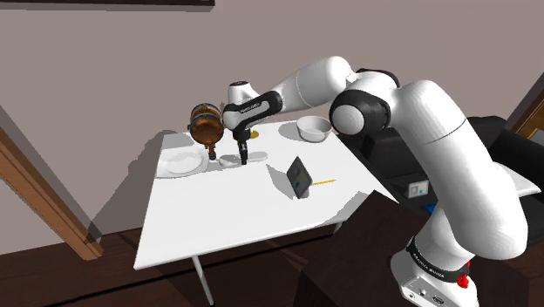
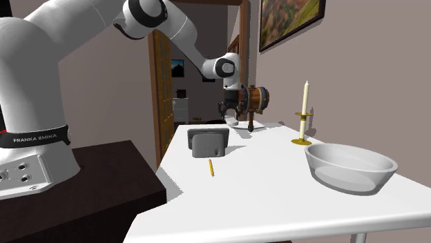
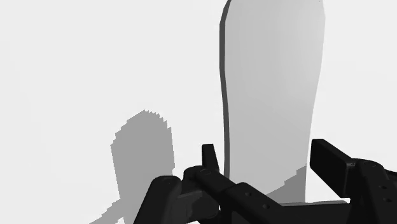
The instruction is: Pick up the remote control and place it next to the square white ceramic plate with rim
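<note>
From the shoulder view, the white arm (image 1: 440, 131) stretches across the white table (image 1: 227, 218) and brings the black gripper (image 1: 244, 160) down to the tabletop, just beside the square white plate (image 1: 164, 171) on the side toward that view's right. A brown wooden barrel (image 1: 207, 125) stands behind the plate. A white bowl (image 1: 302, 125) sits at the far edge. Nearer the stand, a small dark screen (image 1: 300, 177) is propped up, with a yellow pencil (image 1: 323, 182) lying close by.

From the second exterior view, the bowl is nearest, and a white candle (image 2: 304, 103) stands upright in a brass holder behind it. The gripper hangs down at the far end of the table, in front of the barrel.

At the wrist, a long, plain grey remote control (image 3: 273, 95) runs away from the hand, flat against the white surface. The jaws sit against its two long edges, pinching it between them.
</note>
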